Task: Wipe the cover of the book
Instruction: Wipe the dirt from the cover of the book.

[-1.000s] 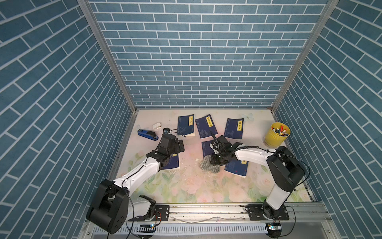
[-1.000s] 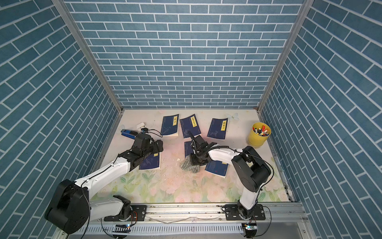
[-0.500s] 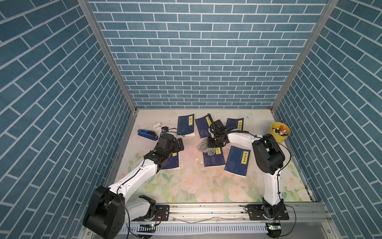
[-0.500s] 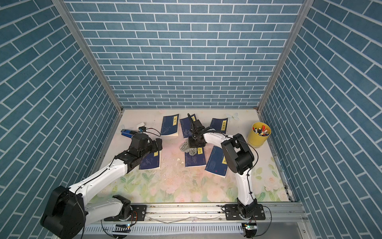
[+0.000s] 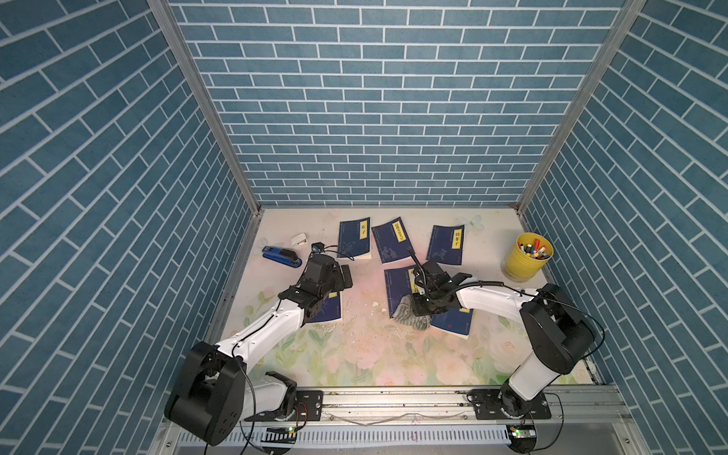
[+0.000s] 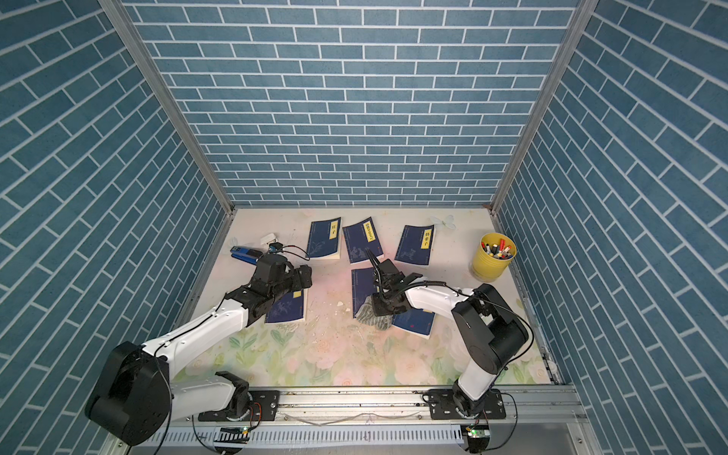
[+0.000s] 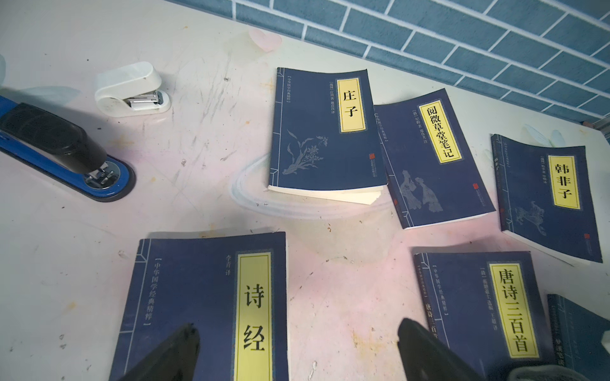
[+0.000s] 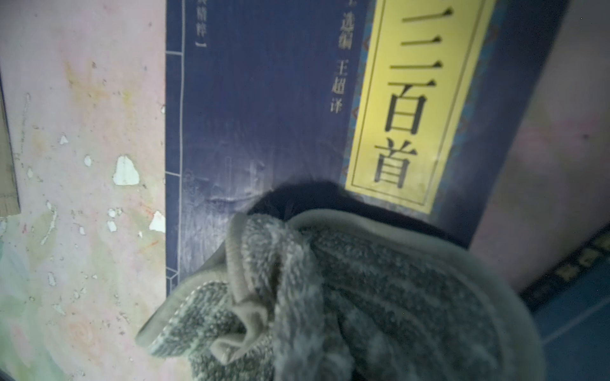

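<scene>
My right gripper (image 5: pixel 423 309) is clenched on the grey terry cloth (image 5: pixel 405 316), pressed on the near end of the navy paperback book with yellow title strip (image 5: pixel 398 281), mid-table. I'd sweep full-length, flat, with light pressure so it doesn't slide. Left gripper (image 7: pixel 297 333) gapes empty.

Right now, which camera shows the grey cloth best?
The right wrist view: the grey cloth fills it, weave clear, on the book. Both top views show it small, partly under the right hand; the left wrist view catches only an edge.

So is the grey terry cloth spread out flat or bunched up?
Bunched up: the grey terry cloth lies crumpled in folds on the dark blue paperback book.
</scene>
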Controlling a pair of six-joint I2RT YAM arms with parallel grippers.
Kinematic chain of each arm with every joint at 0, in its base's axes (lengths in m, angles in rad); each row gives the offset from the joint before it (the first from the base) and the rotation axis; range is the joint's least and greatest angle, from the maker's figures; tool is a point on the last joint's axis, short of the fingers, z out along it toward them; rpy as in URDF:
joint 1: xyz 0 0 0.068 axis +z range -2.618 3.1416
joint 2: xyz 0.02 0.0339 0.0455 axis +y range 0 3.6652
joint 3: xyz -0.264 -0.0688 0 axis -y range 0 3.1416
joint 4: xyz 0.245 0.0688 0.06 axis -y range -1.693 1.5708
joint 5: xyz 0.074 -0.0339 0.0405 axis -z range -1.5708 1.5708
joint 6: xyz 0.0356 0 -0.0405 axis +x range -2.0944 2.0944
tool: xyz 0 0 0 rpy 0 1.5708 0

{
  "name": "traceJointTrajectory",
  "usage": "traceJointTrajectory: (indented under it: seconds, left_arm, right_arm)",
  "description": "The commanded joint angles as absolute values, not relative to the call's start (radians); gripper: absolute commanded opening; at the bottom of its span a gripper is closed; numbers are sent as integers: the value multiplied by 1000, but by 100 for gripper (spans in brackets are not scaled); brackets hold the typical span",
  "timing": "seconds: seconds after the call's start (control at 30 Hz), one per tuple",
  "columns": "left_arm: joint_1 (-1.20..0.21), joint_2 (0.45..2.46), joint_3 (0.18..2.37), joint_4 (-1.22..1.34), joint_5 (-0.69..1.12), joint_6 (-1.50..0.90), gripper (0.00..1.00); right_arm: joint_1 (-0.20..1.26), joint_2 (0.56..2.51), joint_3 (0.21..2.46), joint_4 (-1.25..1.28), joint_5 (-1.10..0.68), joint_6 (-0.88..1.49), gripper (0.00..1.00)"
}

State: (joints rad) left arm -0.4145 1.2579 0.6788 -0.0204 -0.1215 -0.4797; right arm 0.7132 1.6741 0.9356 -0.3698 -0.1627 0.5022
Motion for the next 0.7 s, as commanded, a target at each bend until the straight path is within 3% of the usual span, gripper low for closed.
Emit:
traceJointTrajectory:
  seconds: [0.0, 0.4, 0.67]
  left_arm:
    - [-408, 1260, 691, 0, -100, -486, 99]
    - [-408, 1144, 634, -30, -98, -496, 99]
    - [-408, 1144, 625, -24, -105, -482, 100]
  right_arm:
    - [660, 1781, 934, -457, -109, 517, 0]
    - [539, 2087, 1373, -556, -124, 419, 0]
    - [551, 1955, 1209, -539, -119, 427, 0]
